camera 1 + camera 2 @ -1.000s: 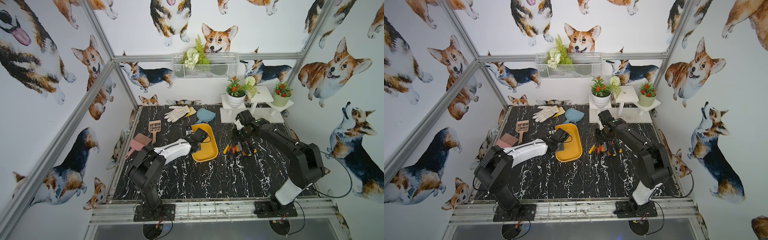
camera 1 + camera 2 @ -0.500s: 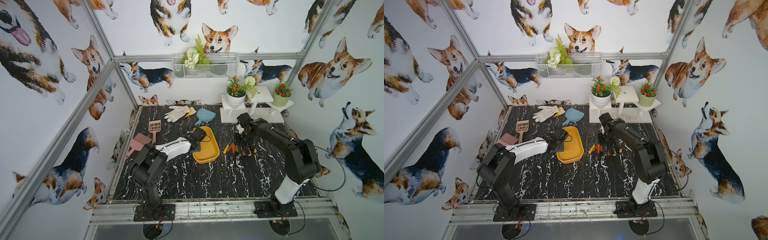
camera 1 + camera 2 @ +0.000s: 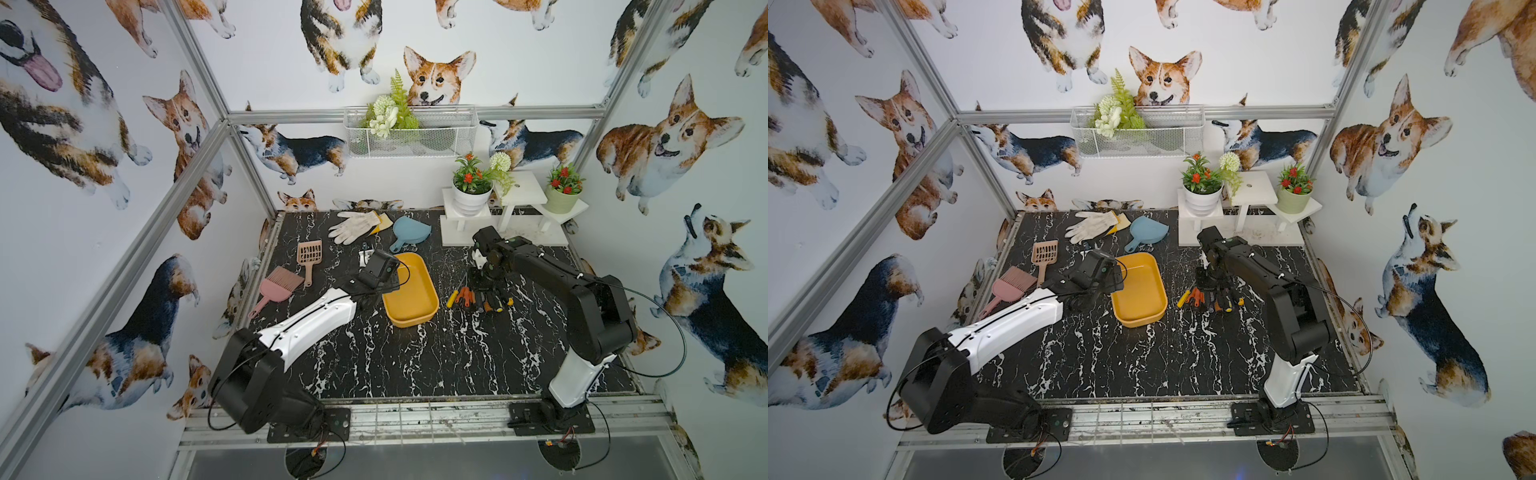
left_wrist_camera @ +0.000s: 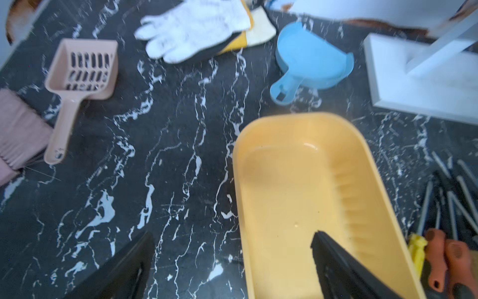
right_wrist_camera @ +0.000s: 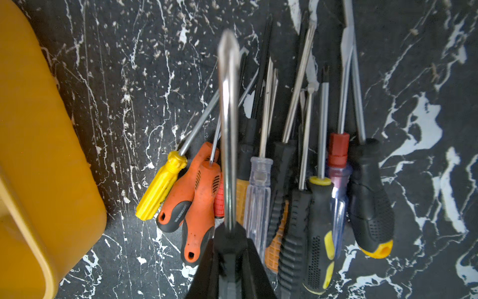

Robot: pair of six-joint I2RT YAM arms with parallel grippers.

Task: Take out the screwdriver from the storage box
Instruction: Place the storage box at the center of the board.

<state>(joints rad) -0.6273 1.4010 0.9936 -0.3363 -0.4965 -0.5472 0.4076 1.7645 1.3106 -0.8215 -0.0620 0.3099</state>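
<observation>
step: placing, I judge; the held screwdriver [image 5: 227, 116] is already outside the storage box [image 3: 411, 291], above the screwdriver pile [image 3: 478, 297]
storage box: centre of both top views, apparently empty
right gripper [image 5: 229, 248]: clamped on the black handle at the right wrist frame's bottom, shaft pointing to its top
left gripper [image 4: 232, 235]: jaws wide, holding nothing, straddling the box wall at lower centre of the left wrist frame
next move: probably lower onto the pile right of the box, then release

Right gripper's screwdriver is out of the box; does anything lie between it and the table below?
Yes. The screwdriver clamped in the right gripper hangs directly over the pile of screwdrivers; bare table shows between that pile and the storage box.
</observation>
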